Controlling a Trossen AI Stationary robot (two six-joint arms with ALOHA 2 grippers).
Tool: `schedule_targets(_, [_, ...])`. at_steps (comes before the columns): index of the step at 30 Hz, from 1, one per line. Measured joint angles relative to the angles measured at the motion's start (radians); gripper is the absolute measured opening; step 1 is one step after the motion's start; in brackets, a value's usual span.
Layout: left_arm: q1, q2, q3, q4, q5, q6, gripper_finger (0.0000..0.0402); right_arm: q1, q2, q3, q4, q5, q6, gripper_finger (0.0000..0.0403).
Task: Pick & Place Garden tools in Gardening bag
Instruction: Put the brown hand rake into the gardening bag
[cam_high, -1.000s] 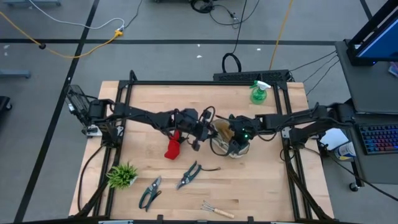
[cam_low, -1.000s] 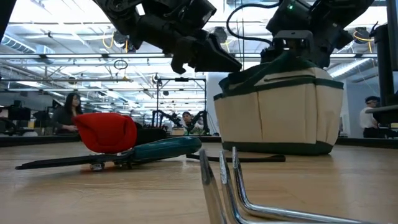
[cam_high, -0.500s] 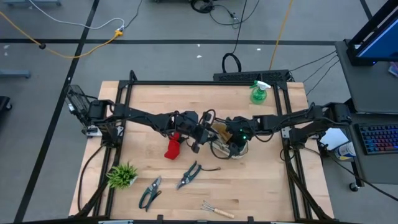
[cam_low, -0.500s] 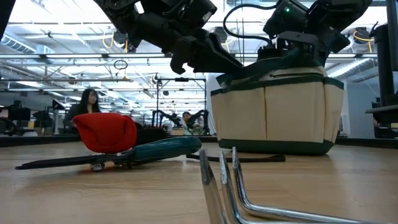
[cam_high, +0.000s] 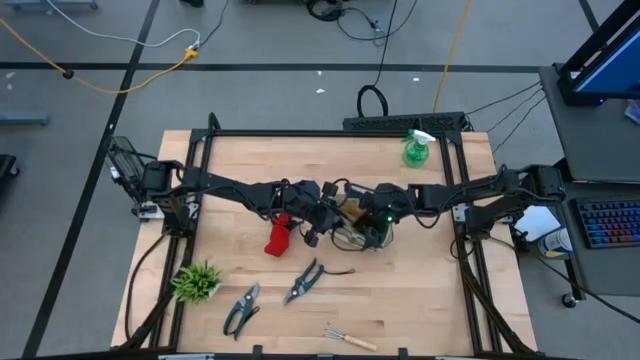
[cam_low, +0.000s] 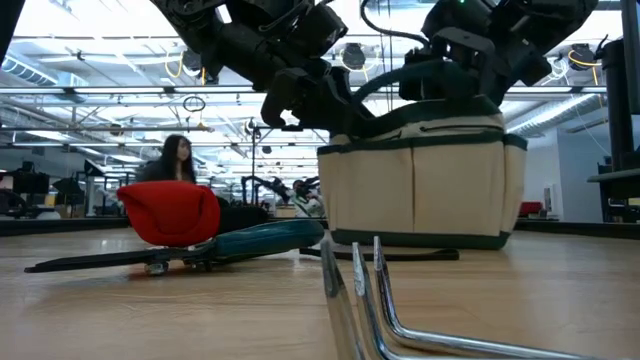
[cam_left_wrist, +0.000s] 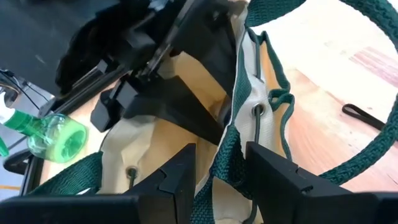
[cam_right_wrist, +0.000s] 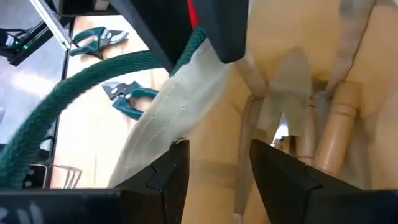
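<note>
The gardening bag (cam_low: 415, 185) stands near the middle of the table (cam_high: 430, 300), both arms meeting over it. The left gripper (cam_left_wrist: 217, 171) has its fingers parted astride the bag's green-trimmed rim, not clamped on it. The right gripper (cam_right_wrist: 217, 165) reaches into the bag's mouth, fingers apart and holding nothing, above wooden-handled tools (cam_right_wrist: 329, 134) inside. The red glove (cam_high: 279, 235) lies just beside the bag toward the table's left edge; two pruning shears (cam_high: 303, 282) and a hand rake (cam_high: 347, 338) lie near the front edge, and the green spray bottle (cam_high: 416, 148) stands at the back right corner.
</note>
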Motion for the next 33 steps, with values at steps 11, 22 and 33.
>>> schedule_targets(11, [-0.028, 0.0, 0.0, 0.001, -0.016, -0.004, 0.0145, -0.051, 0.0, 0.0, 0.005, -0.007, -0.029, 0.0166])
schedule_targets(22, [-0.053, -0.053, -0.002, -0.076, -0.129, 0.008, 0.0145, -0.051, -0.001, 0.0, 0.017, -0.008, -0.161, 0.0168])
schedule_targets(33, [-0.068, -0.117, -0.001, -0.158, -0.132, -0.062, 0.0145, -0.051, -0.002, 0.0, 0.04, -0.059, -0.194, 0.0217])
